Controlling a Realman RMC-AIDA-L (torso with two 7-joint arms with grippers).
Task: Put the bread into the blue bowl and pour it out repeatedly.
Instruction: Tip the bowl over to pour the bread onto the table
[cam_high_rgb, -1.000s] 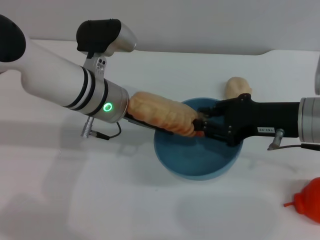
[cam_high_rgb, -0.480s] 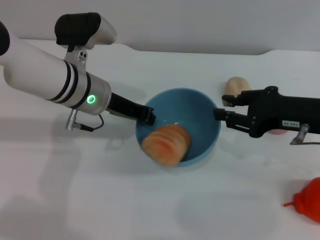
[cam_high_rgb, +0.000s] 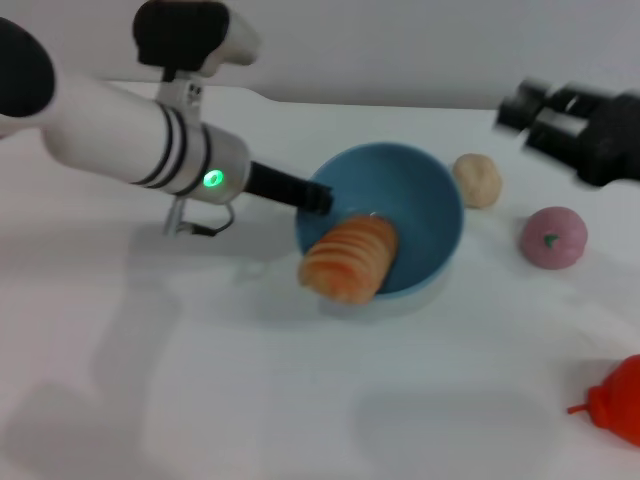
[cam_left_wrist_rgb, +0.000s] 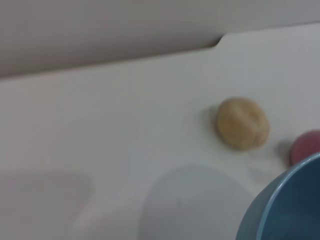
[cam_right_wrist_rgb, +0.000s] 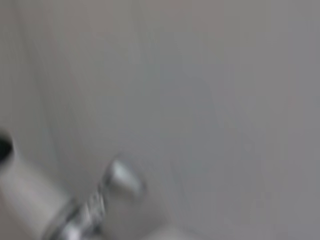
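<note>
Left gripper (cam_high_rgb: 318, 197) at the left rim of the blue bowl (cam_high_rgb: 415, 205) (cam_left_wrist_rgb: 282, 200), dark fingers (cam_high_rgb: 312, 195) clamped on that rim. Bowl tipped well over on the white worktop (cam_high_rgb: 200, 380), mouth turned toward the robot and somewhat to its left, lower rim down near the surface.

Bread (cam_high_rgb: 350, 258) lying across that lower rim, half in and half out: one end inside the blue hollow, the other jutting past the rim over the worktop. Ridged orange-and-cream side up. Not gripped by either arm.

Right gripper (cam_high_rgb: 530, 113) raised at the far right, well apart from the bowl, smeared with motion; two dark fingers apart, nothing between them.

Small tan ball (cam_high_rgb: 477, 180) (cam_left_wrist_rgb: 243, 123) just beside the bowl's far right edge, whether touching it cannot be told. Pink ball (cam_high_rgb: 552, 237) (cam_left_wrist_rgb: 306, 147) farther right, near the tan one but apart from it. Red object (cam_high_rgb: 615, 400) at the near right corner, cut off by the picture's edge, too little showing to name.

Left wrist view: a curve of the bowl's rim close up, both balls beyond it on the worktop. Right wrist view: only a blurred grey surface and a blurred metal fitting.
</note>
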